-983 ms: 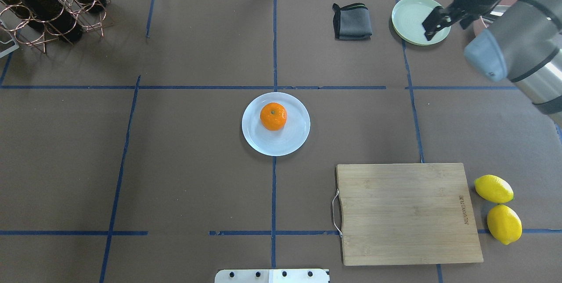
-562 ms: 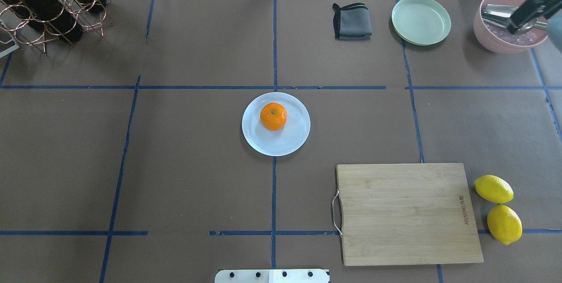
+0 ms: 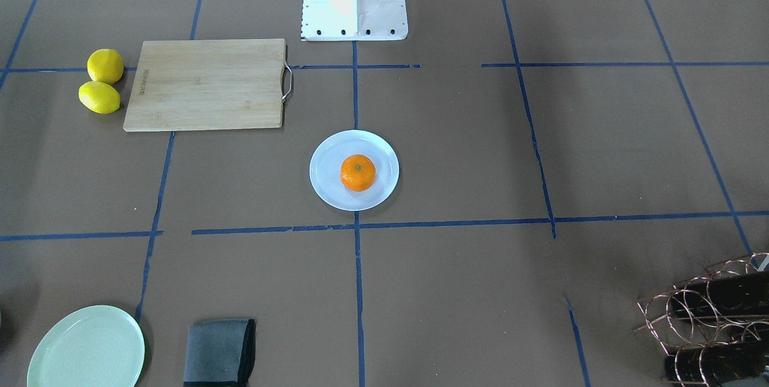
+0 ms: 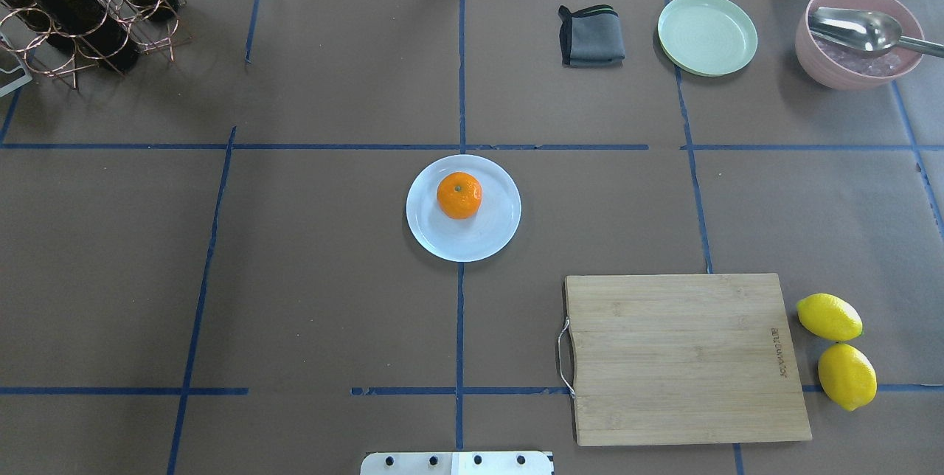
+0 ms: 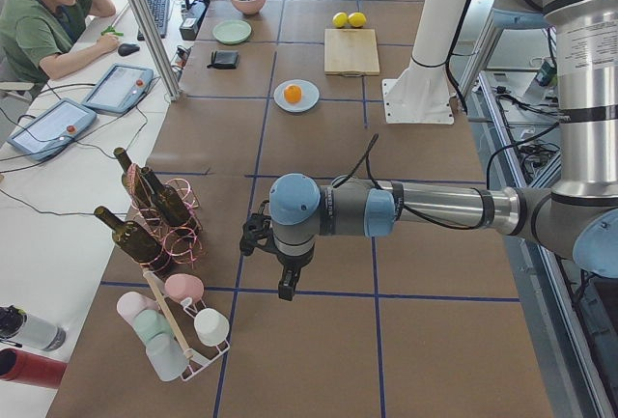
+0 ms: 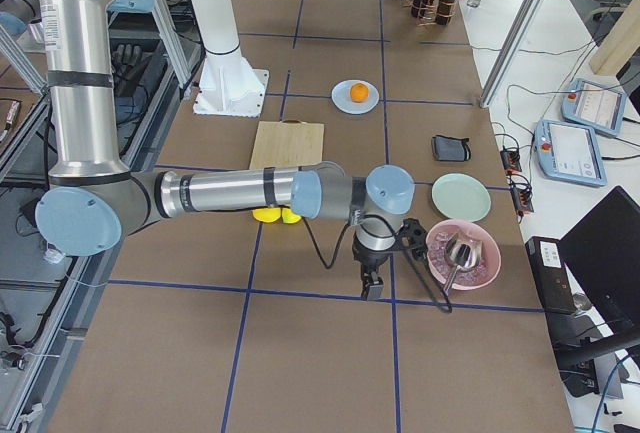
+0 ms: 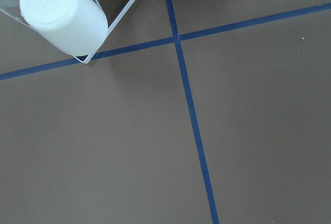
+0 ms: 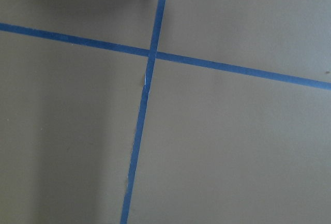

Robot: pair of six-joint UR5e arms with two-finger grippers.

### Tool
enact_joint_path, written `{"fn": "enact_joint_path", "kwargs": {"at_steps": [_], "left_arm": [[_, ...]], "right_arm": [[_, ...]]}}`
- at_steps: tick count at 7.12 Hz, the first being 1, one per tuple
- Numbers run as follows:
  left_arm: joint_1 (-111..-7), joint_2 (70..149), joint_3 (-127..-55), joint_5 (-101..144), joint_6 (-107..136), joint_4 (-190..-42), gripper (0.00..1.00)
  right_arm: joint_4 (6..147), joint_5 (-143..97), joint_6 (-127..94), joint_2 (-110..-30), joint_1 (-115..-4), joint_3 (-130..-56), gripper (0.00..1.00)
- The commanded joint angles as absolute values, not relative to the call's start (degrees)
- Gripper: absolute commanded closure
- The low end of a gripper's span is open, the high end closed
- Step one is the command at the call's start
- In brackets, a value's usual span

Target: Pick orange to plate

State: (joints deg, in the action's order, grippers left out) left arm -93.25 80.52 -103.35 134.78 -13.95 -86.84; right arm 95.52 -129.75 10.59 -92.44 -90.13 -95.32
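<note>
The orange (image 4: 459,195) rests on the pale blue-white plate (image 4: 487,235) at the table's centre, slightly toward its far rim; it also shows in the front-facing view as the orange (image 3: 357,172) on the plate (image 3: 327,185). Neither arm appears in the overhead or front-facing views. My left gripper (image 5: 283,288) hangs over bare table far from the plate, near the cup rack. My right gripper (image 6: 371,291) hangs beside the pink bowl at the other end. Both are open. Both wrist views show taped table, the left one also a white cup in the rack.
A wooden cutting board (image 4: 682,357) lies near right, with two lemons (image 4: 830,317) beside it. A pale green plate (image 4: 706,34), a pink bowl with a spoon (image 4: 848,54) and a grey cloth (image 4: 590,36) sit at the back right. A bottle rack (image 4: 81,10) stands back left.
My right arm has swung rightward from over the green plate, past the pink bowl, and out of the overhead view. The orange and the plate have not moved.
</note>
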Motion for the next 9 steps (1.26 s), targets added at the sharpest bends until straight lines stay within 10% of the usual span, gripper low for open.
{"fn": "enact_joint_path", "kwargs": {"at_steps": [1,9], "left_arm": [[-93.3,80.4,-103.4,134.6,-14.0,-86.7,0.0],[-93.3,80.4,-103.5,134.6,-14.0,-86.7,0.0]], "right_arm": [[93.7,-132.2,8.7,-93.9,-90.3,-95.7,0.0],[94.6,-132.5,4.7,-94.0,-90.3,-97.6,0.0]]}}
